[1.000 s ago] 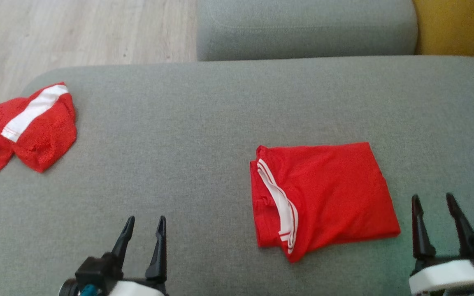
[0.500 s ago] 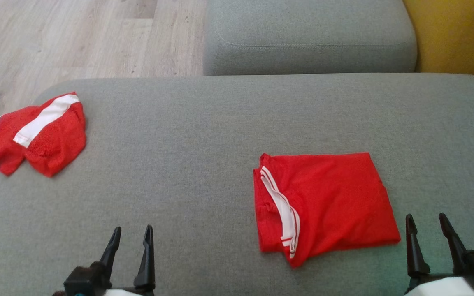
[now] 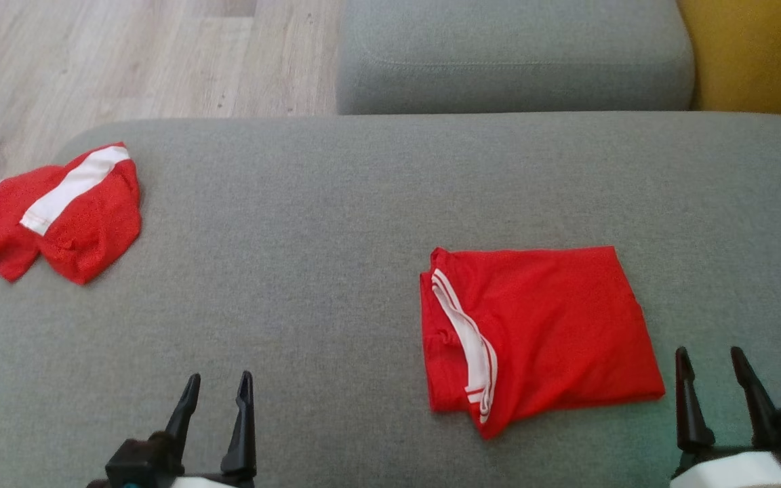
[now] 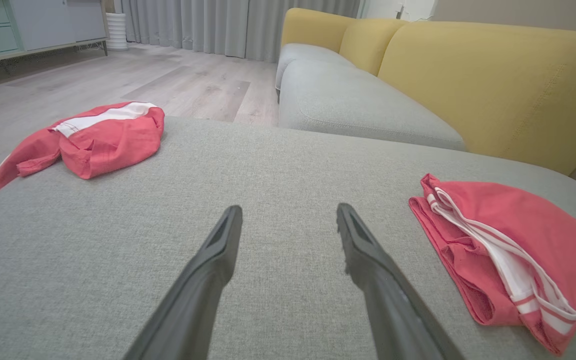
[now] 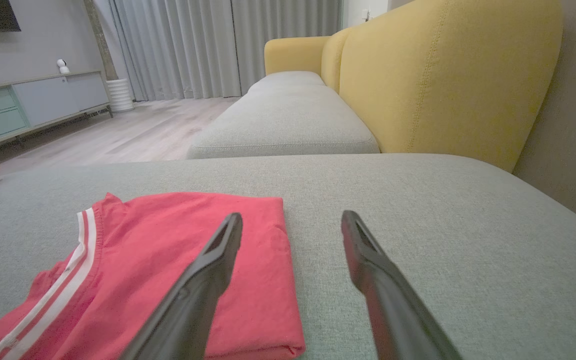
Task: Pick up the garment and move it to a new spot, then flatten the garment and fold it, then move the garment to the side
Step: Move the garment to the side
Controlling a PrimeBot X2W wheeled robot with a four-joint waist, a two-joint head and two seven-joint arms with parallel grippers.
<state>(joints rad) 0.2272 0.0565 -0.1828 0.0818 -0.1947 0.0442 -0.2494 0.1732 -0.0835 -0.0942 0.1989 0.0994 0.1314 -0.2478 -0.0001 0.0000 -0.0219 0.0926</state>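
You're looking at a red folded garment (image 3: 553,318) with thin white stripes along its trim, and a second garment (image 3: 72,224), also red, crossed by one broad white band. The cushion (image 3: 336,203) is plain grey, the sofa back (image 4: 468,75) mustard yellow, the floor (image 3: 126,54) pale wood grain. The left end effector (image 3: 220,375) and right end effector (image 3: 709,350) have black fingers.

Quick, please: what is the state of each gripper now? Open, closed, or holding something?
Left gripper: open, holding nothing.
Right gripper: open, holding nothing, beside the folded shirt.
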